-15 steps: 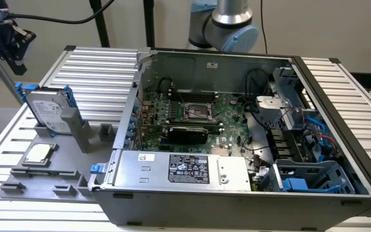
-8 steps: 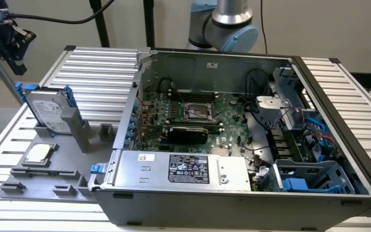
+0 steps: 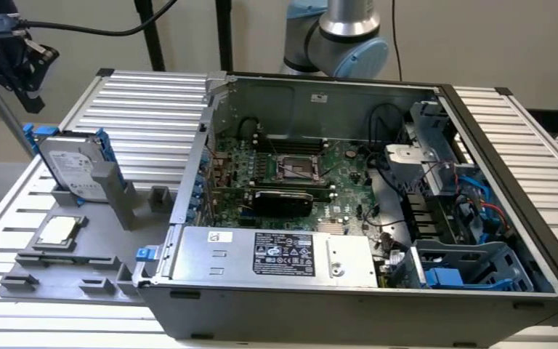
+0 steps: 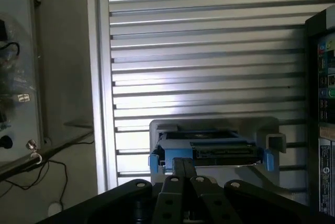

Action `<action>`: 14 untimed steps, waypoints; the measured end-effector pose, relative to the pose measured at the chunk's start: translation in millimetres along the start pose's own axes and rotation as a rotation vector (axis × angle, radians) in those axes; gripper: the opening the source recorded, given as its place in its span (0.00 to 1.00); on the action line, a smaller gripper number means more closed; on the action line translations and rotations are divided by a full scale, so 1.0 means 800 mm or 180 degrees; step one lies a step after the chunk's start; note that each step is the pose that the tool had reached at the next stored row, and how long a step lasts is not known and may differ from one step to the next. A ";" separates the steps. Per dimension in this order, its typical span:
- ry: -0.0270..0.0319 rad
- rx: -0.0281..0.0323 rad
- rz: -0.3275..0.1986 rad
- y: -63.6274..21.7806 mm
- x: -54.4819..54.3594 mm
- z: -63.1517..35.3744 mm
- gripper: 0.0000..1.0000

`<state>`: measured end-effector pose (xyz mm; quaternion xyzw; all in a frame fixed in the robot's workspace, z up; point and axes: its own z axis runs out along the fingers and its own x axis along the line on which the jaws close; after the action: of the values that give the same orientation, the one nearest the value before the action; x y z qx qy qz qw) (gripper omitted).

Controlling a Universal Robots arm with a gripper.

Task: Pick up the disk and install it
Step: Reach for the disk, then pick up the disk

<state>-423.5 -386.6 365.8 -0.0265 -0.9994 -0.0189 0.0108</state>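
The pick-up approach seems to be underway: the gripper [image 3: 27, 87] is hovering over the worktop's [image 3: 153, 94] left side in the exterior view, fingers [image 4: 178, 167] closed on nothing. The disk [image 3: 70, 167] is standing upright in a grey holder [image 3: 114, 200] near it, ungrasped. I judge grasping it is calling for parted fingers aligned over its top edge.

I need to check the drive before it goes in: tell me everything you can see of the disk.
The disk is a flat silver-grey metal rectangle with a white printed label, framed by blue plastic rails along both long edges. It stands upright on a short edge, leaning slightly, slotted into a grey holder on the slatted table, at the exterior view's left, outside the computer case. Only the holder touches it.
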 end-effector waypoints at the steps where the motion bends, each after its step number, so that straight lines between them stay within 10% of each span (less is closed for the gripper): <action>1: 0.0000 0.0001 -0.0045 0.000 0.000 0.000 0.00; 14: -0.0001 0.0017 -0.0801 0.000 0.000 0.005 0.00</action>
<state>-423.4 -386.7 361.8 0.0990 -0.9949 -0.0174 0.0083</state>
